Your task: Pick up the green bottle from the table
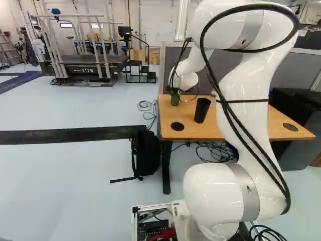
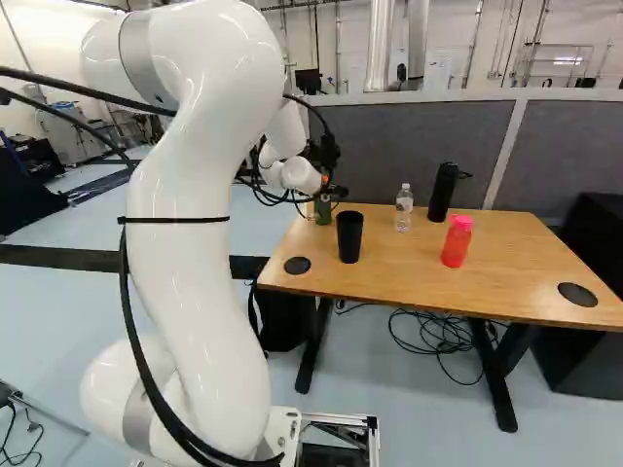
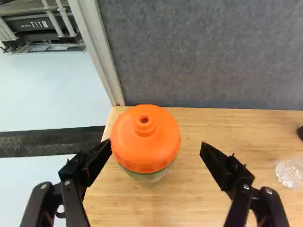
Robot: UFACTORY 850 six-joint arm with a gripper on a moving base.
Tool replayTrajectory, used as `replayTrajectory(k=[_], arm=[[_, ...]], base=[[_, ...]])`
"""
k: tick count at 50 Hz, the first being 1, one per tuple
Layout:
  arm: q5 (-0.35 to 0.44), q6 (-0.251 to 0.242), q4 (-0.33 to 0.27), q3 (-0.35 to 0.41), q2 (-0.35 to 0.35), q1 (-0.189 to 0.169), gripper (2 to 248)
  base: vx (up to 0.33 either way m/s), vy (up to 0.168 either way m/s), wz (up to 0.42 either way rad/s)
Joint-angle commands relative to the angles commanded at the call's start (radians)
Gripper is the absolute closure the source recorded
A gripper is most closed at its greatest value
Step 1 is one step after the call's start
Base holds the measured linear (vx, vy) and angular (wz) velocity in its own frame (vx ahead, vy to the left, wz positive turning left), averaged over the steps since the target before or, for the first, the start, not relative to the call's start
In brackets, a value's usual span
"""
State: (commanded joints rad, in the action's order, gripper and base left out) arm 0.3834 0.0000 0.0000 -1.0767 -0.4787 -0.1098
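Observation:
My gripper [image 2: 326, 167] is above the back left corner of the table [image 2: 448, 282], right over the green bottle [image 2: 323, 210]. In the left base view the same bottle [image 1: 174, 99] shows below the wrist. Seen from the wrist, the gripper [image 3: 156, 143] stands open, its two fingers wide apart. The bottle's orange lid [image 3: 144, 142] appears between and a little ahead of the fingertips, closer to one finger, with a gap to the other. The bottle's green body is mostly hidden under the lid. Nothing is gripped.
On the table stand a black cup [image 2: 349, 236], a clear bottle [image 2: 404, 208], a tall black bottle [image 2: 443, 193] and a red bottle [image 2: 457, 241]. A grey partition [image 2: 419, 146] rises behind. A backpack [image 1: 146, 153] lies by the table leg.

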Motion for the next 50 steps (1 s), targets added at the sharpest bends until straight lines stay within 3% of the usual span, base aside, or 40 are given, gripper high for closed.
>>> replayTrajectory(k=[14,15,19,20,24,25,30,31,50], arm=[[0.000,0.000,0.000,-0.008,-0.025,0.010,3],[0.000,0.000,0.000,-0.008,-0.026,0.011,22],[0.000,0.000,0.000,-0.008,-0.027,0.013,22],[0.000,0.000,0.000,-0.008,-0.027,0.014,60],[0.000,0.000,0.000,-0.007,-0.027,0.017,60],[0.000,0.000,0.000,-0.007,-0.027,0.017,100],[0.000,0.000,0.000,-0.007,-0.027,0.020,100],[0.000,0.000,0.000,-0.007,-0.026,0.020,131],[0.000,0.000,0.000,-0.001,-0.004,0.025,138]], base=[[0.000,0.000,0.000],[0.000,0.000,0.000],[0.000,0.000,0.000],[0.000,0.000,0.000],[0.000,0.000,0.000],[0.000,0.000,0.000],[0.000,0.000,0.000],[0.000,0.000,0.000],[0.000,0.000,0.000]])
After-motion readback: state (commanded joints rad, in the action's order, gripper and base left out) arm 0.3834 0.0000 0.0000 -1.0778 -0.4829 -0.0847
